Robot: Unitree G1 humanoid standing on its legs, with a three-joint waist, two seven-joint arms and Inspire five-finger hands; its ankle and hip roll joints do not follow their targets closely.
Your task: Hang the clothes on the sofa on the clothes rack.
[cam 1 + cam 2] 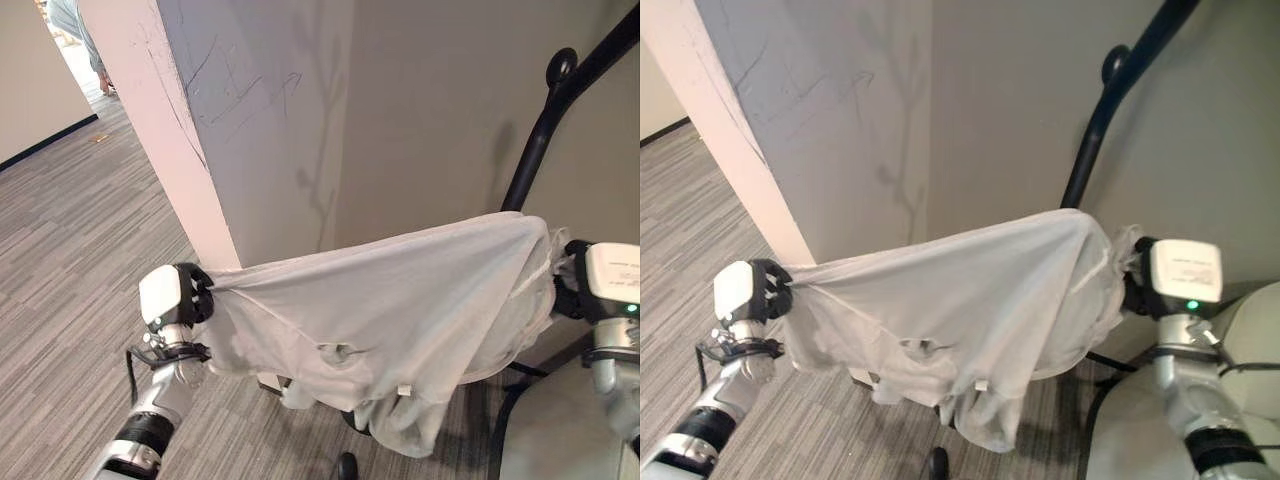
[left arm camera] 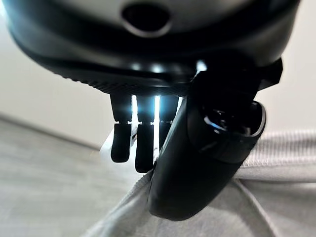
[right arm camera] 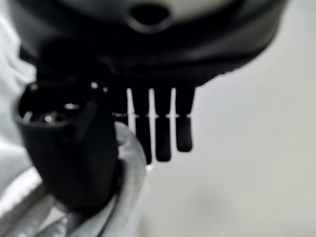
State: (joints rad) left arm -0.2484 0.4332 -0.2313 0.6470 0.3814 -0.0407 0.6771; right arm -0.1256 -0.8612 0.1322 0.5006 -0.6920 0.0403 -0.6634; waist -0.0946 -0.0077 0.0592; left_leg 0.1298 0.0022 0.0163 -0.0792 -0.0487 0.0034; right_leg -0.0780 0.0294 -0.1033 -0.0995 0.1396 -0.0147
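A pale grey garment (image 1: 390, 300) hangs stretched between my two hands in front of the wall. My left hand (image 1: 190, 295) pinches its left edge, and the left wrist view shows the thumb (image 2: 197, 163) pressed onto the cloth (image 2: 276, 192) against the fingers. My right hand (image 1: 1140, 280) grips the right edge, with the thumb (image 3: 74, 158) clamped over a fold of cloth (image 3: 128, 177). The black clothes rack (image 1: 540, 130) rises just behind the garment's right end, its pole curving up to the right. The garment's lower part (image 1: 410, 415) droops in loose folds.
A white pillar corner (image 1: 200, 130) and a grey wall (image 1: 440, 110) stand right behind the garment. Grey striped carpet (image 1: 70, 250) spreads to the left. A person (image 1: 85, 40) stands at the far upper left. A pale cushion (image 1: 560, 430) lies at lower right.
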